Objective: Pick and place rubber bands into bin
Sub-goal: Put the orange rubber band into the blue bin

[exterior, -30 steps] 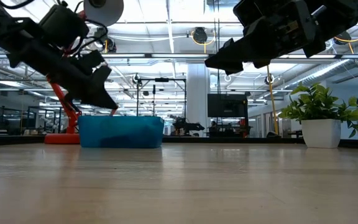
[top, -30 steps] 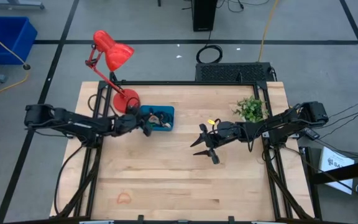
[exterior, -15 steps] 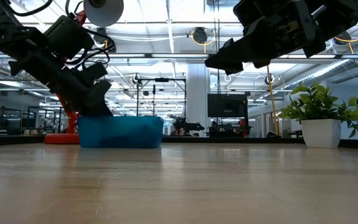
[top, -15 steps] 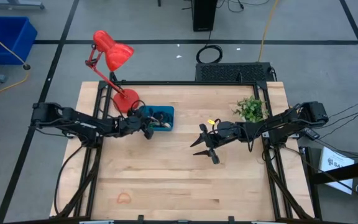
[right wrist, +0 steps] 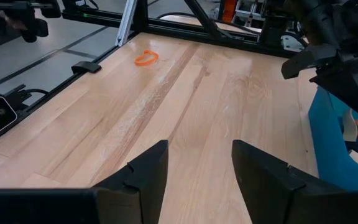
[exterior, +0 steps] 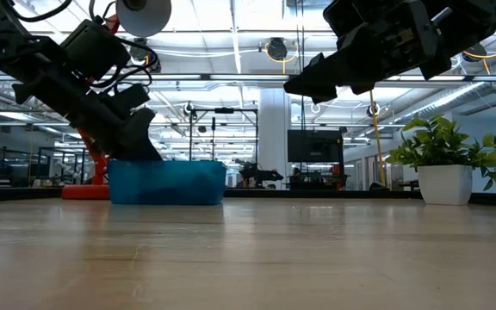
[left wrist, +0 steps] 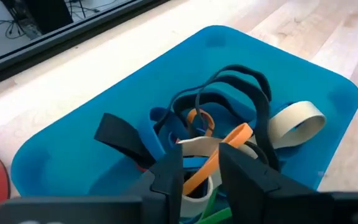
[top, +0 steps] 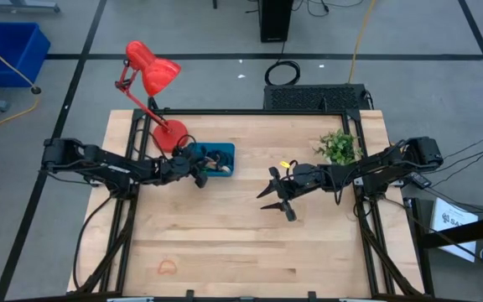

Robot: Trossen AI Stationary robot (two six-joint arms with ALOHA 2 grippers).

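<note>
The left gripper (top: pixel 198 172) hangs over the bin (top: pixel 225 149), jaws a narrow gap apart, holding nothing. Just past their tips the rubber bands (left wrist: pixel 219 134) lie heaped inside the bin. One orange rubber band (right wrist: pixel 146 58) lies alone on the tabletop (top: pixel 225 235), well ahead of the right gripper (top: pixel 277 195), whose jaws are spread wide and empty.
</note>
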